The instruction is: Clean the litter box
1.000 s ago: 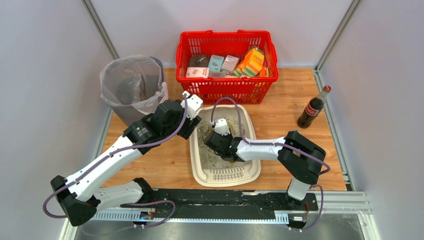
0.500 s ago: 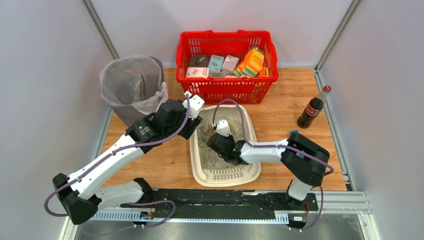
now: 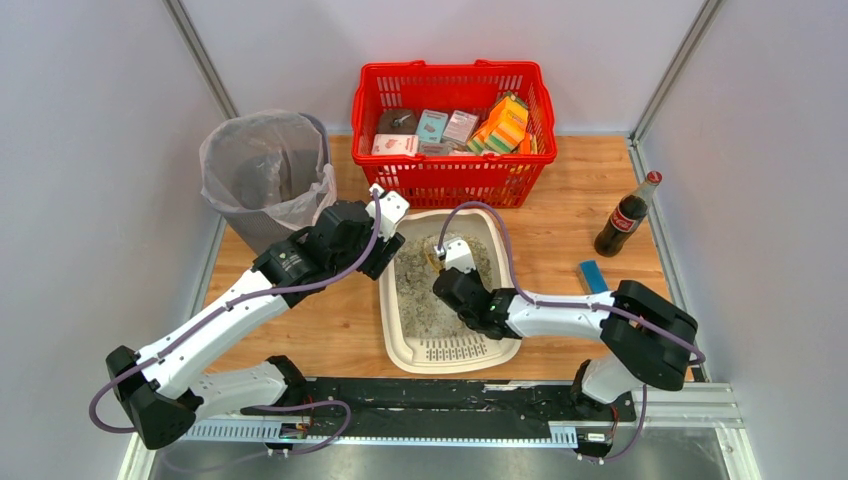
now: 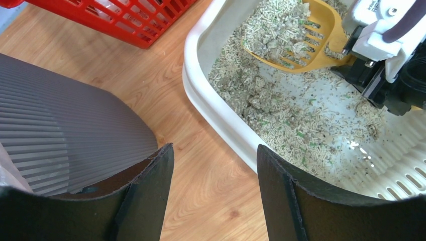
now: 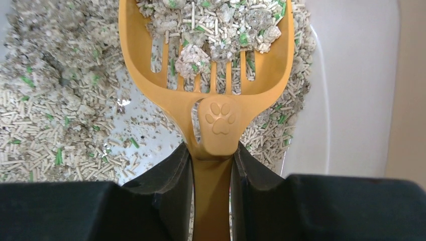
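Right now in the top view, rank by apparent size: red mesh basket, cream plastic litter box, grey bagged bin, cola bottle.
red mesh basket
cream plastic litter box
grey bagged bin, close to the box, so unsure
cola bottle

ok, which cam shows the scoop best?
Right wrist: the scoop fills the frame, handle clamped in the right gripper, clumps on its slotted blade. Left wrist shows the loaded blade from the side, handle hidden. Top external shows only a sliver of it.
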Controlling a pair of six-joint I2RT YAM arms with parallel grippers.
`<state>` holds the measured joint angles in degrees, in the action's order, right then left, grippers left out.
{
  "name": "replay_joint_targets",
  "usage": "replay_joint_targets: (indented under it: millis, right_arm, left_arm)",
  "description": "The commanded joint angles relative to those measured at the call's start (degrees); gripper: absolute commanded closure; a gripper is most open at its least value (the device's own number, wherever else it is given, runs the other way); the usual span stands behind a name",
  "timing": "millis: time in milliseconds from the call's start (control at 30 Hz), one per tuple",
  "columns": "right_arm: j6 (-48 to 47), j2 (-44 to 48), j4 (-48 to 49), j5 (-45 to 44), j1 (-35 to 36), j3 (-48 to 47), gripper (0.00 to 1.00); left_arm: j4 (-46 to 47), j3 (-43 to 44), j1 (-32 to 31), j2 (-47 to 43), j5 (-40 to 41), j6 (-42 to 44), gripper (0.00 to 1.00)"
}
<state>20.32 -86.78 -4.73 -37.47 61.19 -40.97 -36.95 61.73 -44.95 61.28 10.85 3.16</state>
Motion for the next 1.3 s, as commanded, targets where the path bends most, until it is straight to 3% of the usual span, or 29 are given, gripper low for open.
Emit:
replay_joint_targets:
  millis: [0,167,533,733,867,1000,1133,1267]
  right_arm:
    - [-2.2,2.8,6.1,-2.3,-0.1,-0.1,1.0]
    - [-1.9,3.5,5.0,-1.7,0.4,-1.4,1.0]
    - [-1.1,13.6,-9.1,3.7,1.6,-1.8,1.0]
    - [1.6,15.5,-19.3,-4.3,7.4,-4.1,1.0]
    - [4.4,21.2,-16.5,-8.7,11.4,0.5,1.0]
    - [2.5,24.8,-5.0,-7.1,13.3,8.1,1.0]
    - [4.5,24.6,-7.4,-11.5,14.5,8.7,1.0]
    - [1.2,25.4,-6.5,-8.3,16.8,9.2,1.0]
  left_arm:
    - [2.2,-0.5,0.1,-1.3,0.4,0.8,0.31]
    - [2.2,-0.5,0.1,-1.2,0.6,0.9,0.31]
    - [2.4,-0.7,0.1,-0.6,-0.9,0.6,0.3]
    - [2.2,-0.5,0.1,0.0,-0.6,0.6,0.31]
    - [2.3,-0.7,0.1,0.0,-0.3,0.7,0.3]
    - [2.5,-0.9,0.1,0.4,-0.3,0.7,0.31]
    - [2.0,-0.6,0.1,0.8,0.2,1.0,0.31]
    - [2.7,-1.1,0.1,0.1,0.7,1.2,0.31]
